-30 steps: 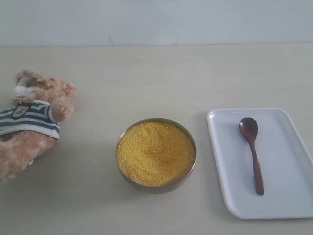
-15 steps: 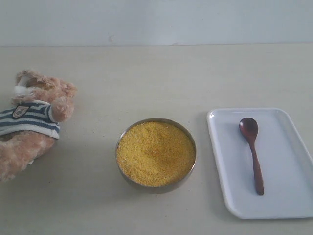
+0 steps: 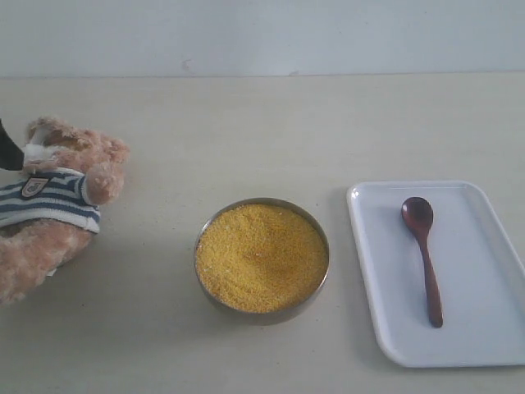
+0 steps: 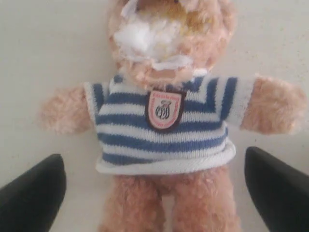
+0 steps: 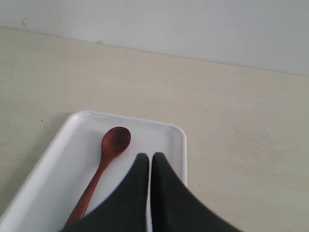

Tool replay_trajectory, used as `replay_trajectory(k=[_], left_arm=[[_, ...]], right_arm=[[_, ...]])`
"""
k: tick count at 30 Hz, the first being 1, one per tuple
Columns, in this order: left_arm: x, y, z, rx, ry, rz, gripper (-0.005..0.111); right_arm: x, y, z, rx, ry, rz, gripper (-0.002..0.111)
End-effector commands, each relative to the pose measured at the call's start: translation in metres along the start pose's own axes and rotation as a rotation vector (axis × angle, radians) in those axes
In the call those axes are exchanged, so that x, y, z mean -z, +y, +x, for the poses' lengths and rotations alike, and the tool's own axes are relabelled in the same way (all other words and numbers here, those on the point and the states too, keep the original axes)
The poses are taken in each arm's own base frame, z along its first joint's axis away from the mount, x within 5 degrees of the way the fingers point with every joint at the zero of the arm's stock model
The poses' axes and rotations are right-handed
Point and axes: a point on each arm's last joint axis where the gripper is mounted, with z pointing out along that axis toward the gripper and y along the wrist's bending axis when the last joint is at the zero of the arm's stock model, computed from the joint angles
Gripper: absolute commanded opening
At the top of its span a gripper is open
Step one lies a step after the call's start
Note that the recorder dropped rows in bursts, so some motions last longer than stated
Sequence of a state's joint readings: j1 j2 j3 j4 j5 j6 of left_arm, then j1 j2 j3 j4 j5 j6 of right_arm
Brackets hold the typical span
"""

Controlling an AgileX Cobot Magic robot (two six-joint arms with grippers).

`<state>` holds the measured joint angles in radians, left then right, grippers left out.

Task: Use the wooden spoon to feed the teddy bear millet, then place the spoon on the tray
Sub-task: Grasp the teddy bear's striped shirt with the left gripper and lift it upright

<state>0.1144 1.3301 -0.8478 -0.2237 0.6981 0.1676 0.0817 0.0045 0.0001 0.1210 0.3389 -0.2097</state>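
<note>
**Dark reddish-brown wooden spoon (image 5: 114,143) lying on flat white tray (image 5: 58,164)**

The fluffy light-brown teddy bear (image 4: 164,125) is lying before the left gripper (image 4: 152,159), fingers spread wide. The right gripper (image 5: 147,158), fingers pressed together empty, is facing the tray.

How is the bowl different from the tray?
The bowl is round, shiny metal; the tray is white and rectangular. The bowl is full of yellow millet; the tray holds only a spoon. The tray looks bigger than the bowl. Both sit flat on the table.
</note>
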Motion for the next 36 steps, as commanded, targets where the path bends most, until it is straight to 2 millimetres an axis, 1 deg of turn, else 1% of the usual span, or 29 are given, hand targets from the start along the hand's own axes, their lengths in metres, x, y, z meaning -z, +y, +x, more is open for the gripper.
replay_trajectory(k=[1, 8, 20, 24, 25, 26, 28, 29, 32, 34, 36], left_arm=[[-0.016, -0.001, -0.006, -0.006, -0.015, 0.013, 0.109], [-0.057, 0.002, -0.002, 0.047, 0.112, 0.048, 0.109], [-0.108, 0.007, 0.013, 0.111, 0.283, 0.062, 0.109], [-0.126, 0.0, 0.022, 0.092, 0.356, 0.07, 0.108], [-0.133, -0.004, 0.026, 0.073, 0.386, 0.073, 0.101], [-0.136, -0.006, 0.029, 0.066, 0.404, 0.076, 0.09], [-0.135, -0.01, 0.029, 0.097, 0.421, 0.1, 0.044], [-0.13, -0.012, 0.024, 0.087, 0.415, 0.112, 0.008], [-0.108, -0.017, 0.016, 0.046, 0.384, 0.157, 0.004], [-0.09, -0.021, 0.013, 0.022, 0.359, 0.175, 0.004], [-0.077, -0.023, 0.012, 0.014, 0.333, 0.183, 0.004]], right_arm=[[0.0, 0.0, -0.001, 0.001, -0.01, 0.004, 0.001], [0.0, 0.0, -0.001, 0.001, -0.01, 0.004, 0.001], [0.0, 0.0, -0.001, 0.001, -0.01, 0.004, 0.001], [0.0, 0.0, -0.001, 0.001, -0.01, 0.004, 0.001], [0.0, 0.0, -0.001, 0.001, -0.01, 0.004, 0.001], [0.0, 0.0, -0.001, 0.001, -0.01, 0.004, 0.001], [0.0, 0.0, -0.001, 0.001, -0.01, 0.004, 0.001], [0.0, 0.0, -0.001, 0.001, -0.01, 0.004, 0.001], [0.0, 0.0, -0.001, 0.001, -0.01, 0.004, 0.001], [0.0, 0.0, -0.001, 0.001, -0.01, 0.004, 0.001], [0.0, 0.0, -0.001, 0.001, -0.01, 0.004, 0.001]])
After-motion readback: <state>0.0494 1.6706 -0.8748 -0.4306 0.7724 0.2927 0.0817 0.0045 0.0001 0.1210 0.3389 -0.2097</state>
